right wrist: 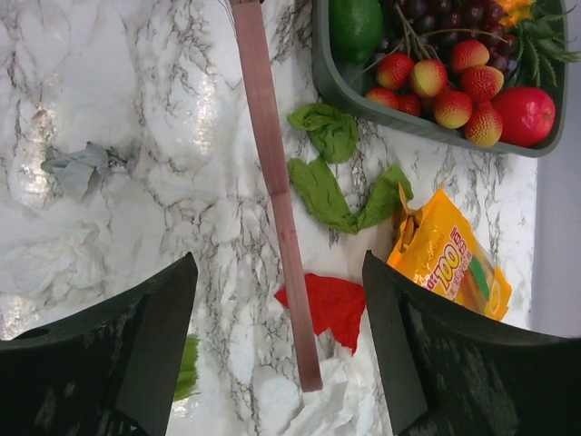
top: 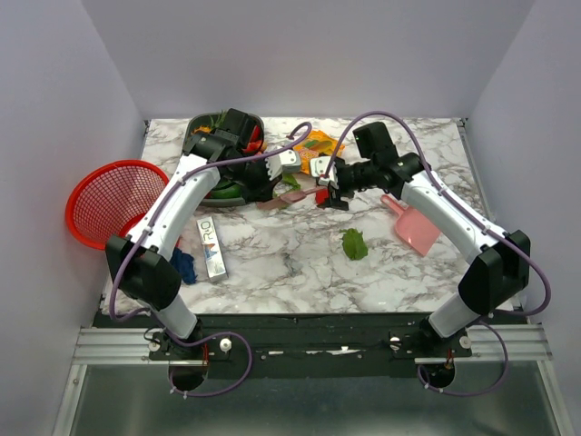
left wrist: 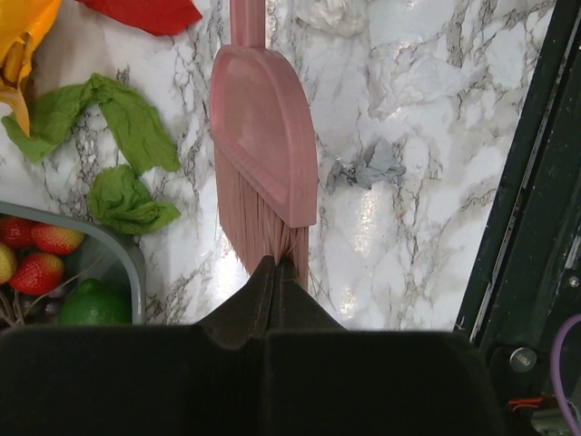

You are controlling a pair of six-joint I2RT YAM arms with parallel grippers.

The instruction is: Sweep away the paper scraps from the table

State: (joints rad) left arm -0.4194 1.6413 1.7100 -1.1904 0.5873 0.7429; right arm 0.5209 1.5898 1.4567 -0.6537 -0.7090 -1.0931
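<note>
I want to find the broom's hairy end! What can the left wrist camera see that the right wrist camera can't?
Only the left wrist view: the pink brush head and bristles, pinched by the left gripper. Only the right wrist view: the brush's long handle down to its end, the open right gripper and a big red fruit. Both: green scraps, a red scrap, a grey scrap, and strawberries in the tray.

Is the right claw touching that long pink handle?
Apart. The right wrist view shows the pink handle between the right gripper's open fingers, with a gap on both sides.
</note>
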